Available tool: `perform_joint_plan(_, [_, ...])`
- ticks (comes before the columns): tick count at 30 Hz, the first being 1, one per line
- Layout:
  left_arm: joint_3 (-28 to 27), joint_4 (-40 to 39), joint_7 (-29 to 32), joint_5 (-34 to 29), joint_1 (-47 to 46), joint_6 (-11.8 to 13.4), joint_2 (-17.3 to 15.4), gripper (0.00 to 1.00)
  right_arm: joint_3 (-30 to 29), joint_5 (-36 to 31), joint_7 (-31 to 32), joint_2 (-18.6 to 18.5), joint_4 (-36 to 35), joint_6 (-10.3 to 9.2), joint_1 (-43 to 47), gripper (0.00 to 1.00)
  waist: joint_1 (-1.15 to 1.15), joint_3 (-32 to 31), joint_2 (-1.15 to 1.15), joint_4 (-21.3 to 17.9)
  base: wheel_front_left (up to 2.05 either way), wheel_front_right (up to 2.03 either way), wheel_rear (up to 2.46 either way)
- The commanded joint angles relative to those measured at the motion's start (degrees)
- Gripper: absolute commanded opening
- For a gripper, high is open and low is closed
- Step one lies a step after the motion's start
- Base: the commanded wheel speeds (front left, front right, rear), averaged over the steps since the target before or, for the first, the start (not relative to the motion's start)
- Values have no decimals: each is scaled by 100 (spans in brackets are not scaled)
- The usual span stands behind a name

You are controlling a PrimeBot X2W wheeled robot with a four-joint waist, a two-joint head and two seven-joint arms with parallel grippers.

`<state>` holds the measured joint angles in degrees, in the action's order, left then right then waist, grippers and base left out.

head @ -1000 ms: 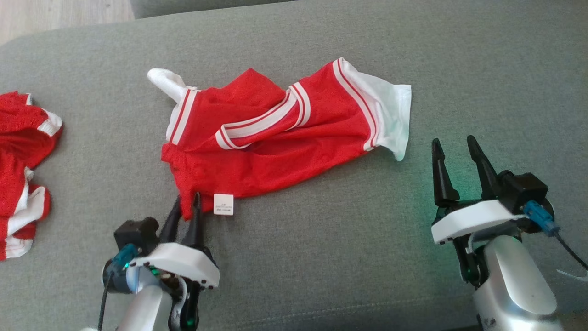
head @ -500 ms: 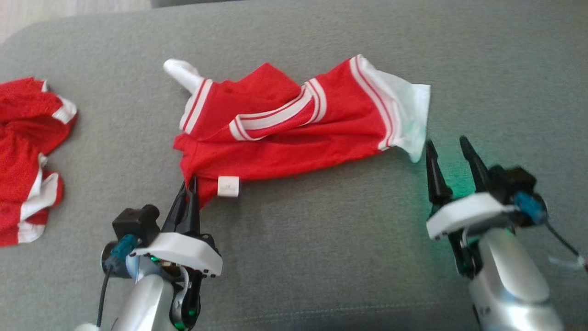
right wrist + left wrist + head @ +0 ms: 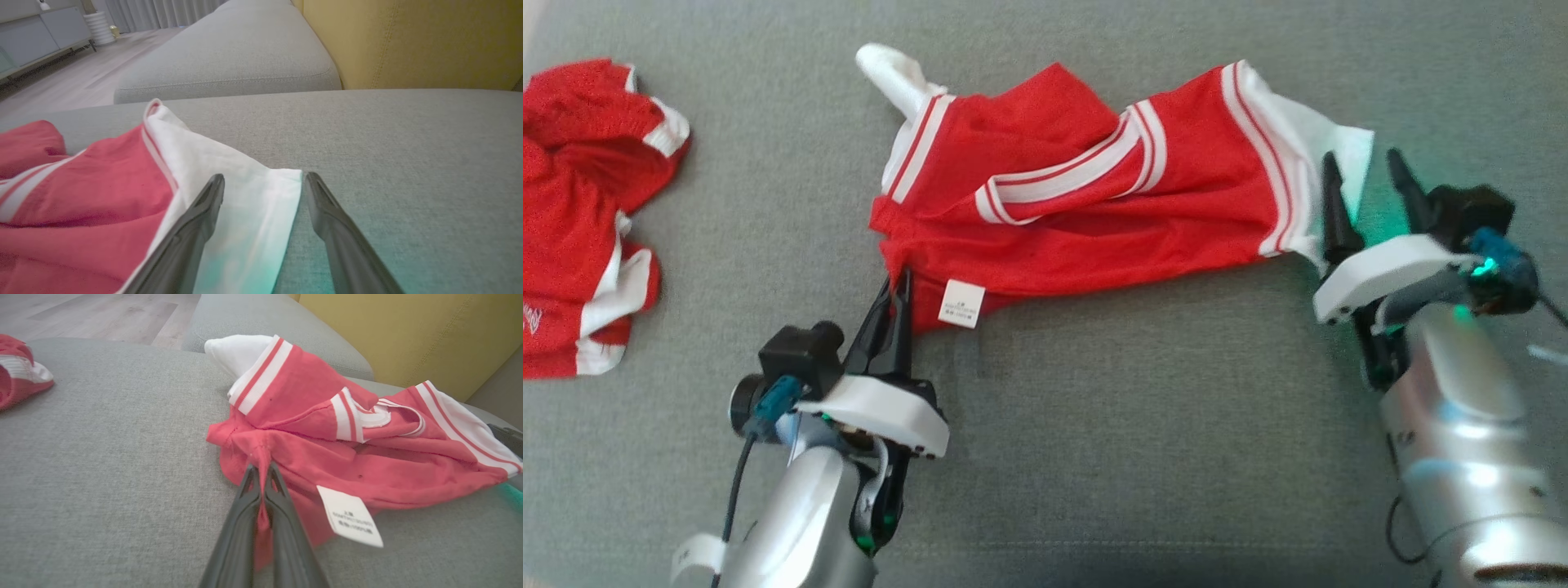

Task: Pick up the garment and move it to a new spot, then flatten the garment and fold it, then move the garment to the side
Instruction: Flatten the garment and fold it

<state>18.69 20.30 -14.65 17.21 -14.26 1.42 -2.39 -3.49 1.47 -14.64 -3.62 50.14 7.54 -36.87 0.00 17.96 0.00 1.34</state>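
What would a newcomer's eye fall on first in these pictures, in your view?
The bright red garment with white stripes, sprawled crumpled across the middle of the grey cushion. The left claw is shut on its near left corner, beside the white label; the right claw hangs open over its white lining at the right end.

A strip of bare sofa cushion is lying open on the near side of the garment, which is stretching across the middle. Another red garment is crowding the far left, leaving a clear lane between them. A yellow backrest is rising beyond the garment
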Motion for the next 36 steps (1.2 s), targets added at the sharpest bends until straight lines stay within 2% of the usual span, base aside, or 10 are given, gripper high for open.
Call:
perform_joint_plan(1, [-94, -173, -35, -45, -228, -8, -49, 0, -28, -120, -36, -33, 24, -5, -249, 100, 0, 159, 0, 120, 0, 0, 0])
perform_joint_plan(11, [10, -166, -35, -74, -439, -5, -49, 0, -709, -681, -36, -164, 797, -5, -811, 100, 0, 441, 0, 291, 0, 0, 0])
perform_joint_plan(12, [12, -165, -35, -76, -449, -3, -49, 0, -742, -731, -36, -153, 861, -5, -840, 86, 0, 455, 0, 296, 0, 0, 0])
perform_joint_plan(13, [9, -166, -35, -79, -458, 0, -49, 0, -775, -770, -36, -141, 898, -5, -869, 49, 0, 470, 0, 296, 0, 0, 0])
perform_joint_plan(14, [3, -167, -35, -84, -465, 0, -49, 0, -795, -791, -36, -124, 926, -5, -888, 22, 0, 481, 0, 292, 0, 0, 0])
perform_joint_plan(15, [-10, -168, -35, -91, -470, 1, -49, 0, -804, -803, -36, -106, 947, -5, -901, 0, 0, 489, 0, 285, 0, 0, 0])
perform_joint_plan(19, [-116, -167, -35, -126, -462, 3, -49, 0, -798, -729, -36, -42, 846, -5, -923, 0, 0, 446, 0, 206, 0, 0, 0])
perform_joint_plan(25, [-382, -330, -35, -473, -532, -82, -49, 0, -860, -236, -36, 20, 107, -5, -823, 0, 0, 145, 0, 11, 0, 0, 0])
perform_joint_plan(30, [-746, -744, -35, -894, -848, -319, -144, 0, -669, 721, -36, 63, -706, -5, -869, 0, 0, -200, 0, -194, 0, 0, 0])
perform_joint_plan(36, [-1132, -1025, -35, -1156, -1476, -566, -550, 0, -304, 1975, -36, 72, -1359, -5, -1099, 0, 0, -572, 0, -439, 0, 0, 0])
